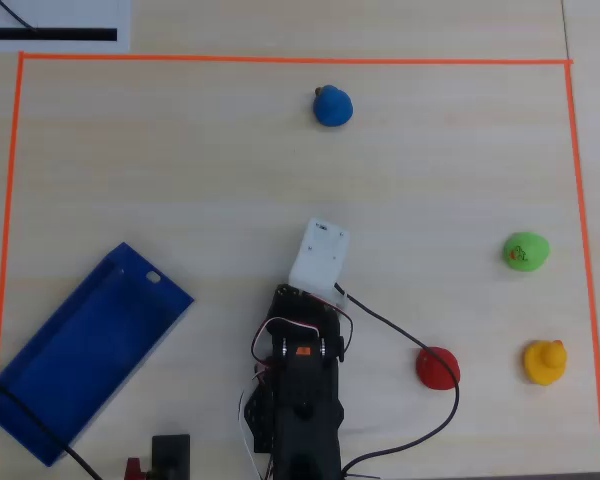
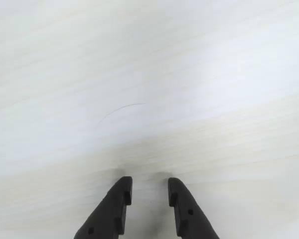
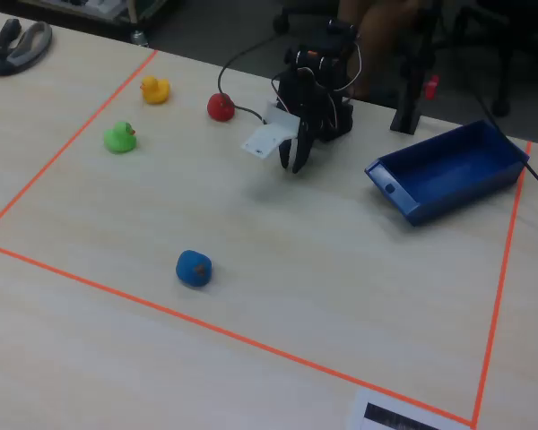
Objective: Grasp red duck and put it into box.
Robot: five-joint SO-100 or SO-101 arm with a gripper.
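Pale wood table [image 1: 180,180] edged in orange tape, gripper [image 2: 148,191] slightly parted and empty above bare wood, red duck [image 1: 437,367] right of arm in overhead view, box [image 1: 80,350] far left.

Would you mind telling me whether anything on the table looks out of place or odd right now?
One thing: a black cable from the arm's base loops right past the red duck, close enough to look touching in the overhead view. Otherwise the other ducks and the box sit undisturbed inside the orange tape outline.
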